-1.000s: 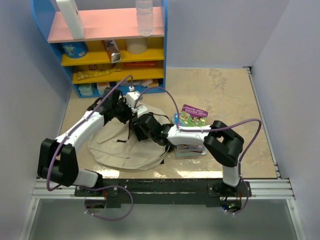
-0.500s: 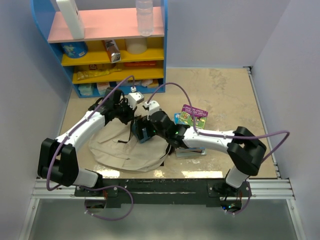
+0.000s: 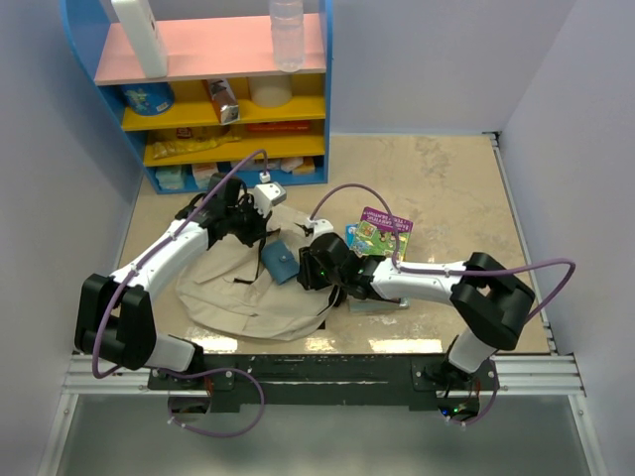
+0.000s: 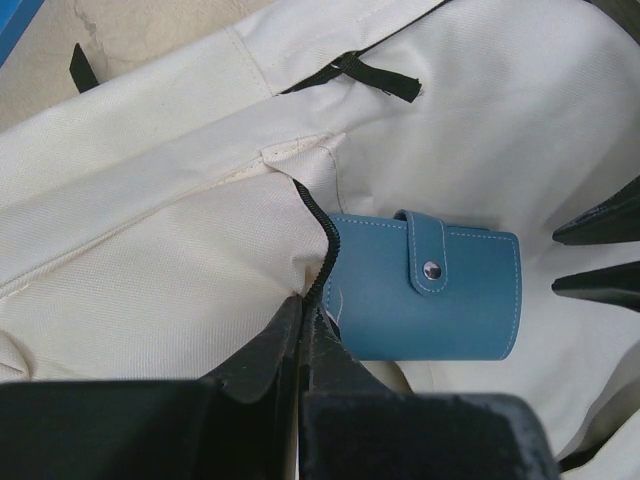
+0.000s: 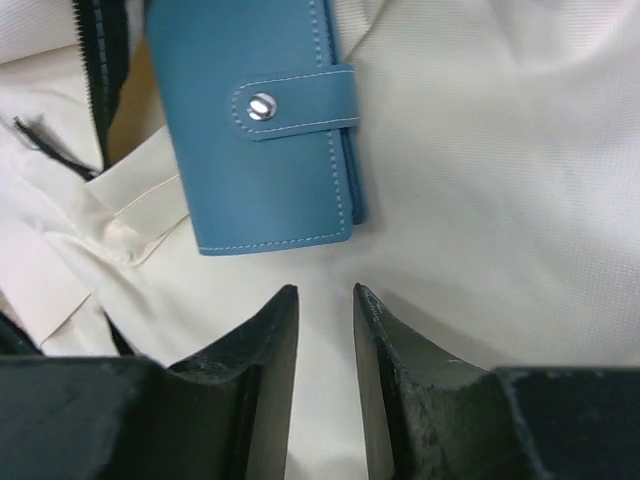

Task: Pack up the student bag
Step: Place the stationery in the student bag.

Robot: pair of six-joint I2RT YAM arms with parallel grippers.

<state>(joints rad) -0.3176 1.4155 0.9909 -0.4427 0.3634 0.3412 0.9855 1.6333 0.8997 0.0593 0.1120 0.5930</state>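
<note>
Student bag: one, flat on table, near-left of centre; long axis roughly left-right, zipper edge on far-right side.

Left gripper: clamped on bag fabric at zipper edge.

Right gripper: jaws slightly apart, empty, just right of wallet.

Wallet: one, blue, snap-tabbed, lying on bag beside zipper.

Book stack just right of bag; count unclear. Bare tabletop far-right. Shelf far-left.

Free to pass over the bare desk beyond and right of the books. Crowded over the student bag: left pincer clamped on its zipper edge, right pincer just short of the blue wallet. Narrow between wallet and books, right arm lying across. Closed off at the far left by the shelf.
</note>
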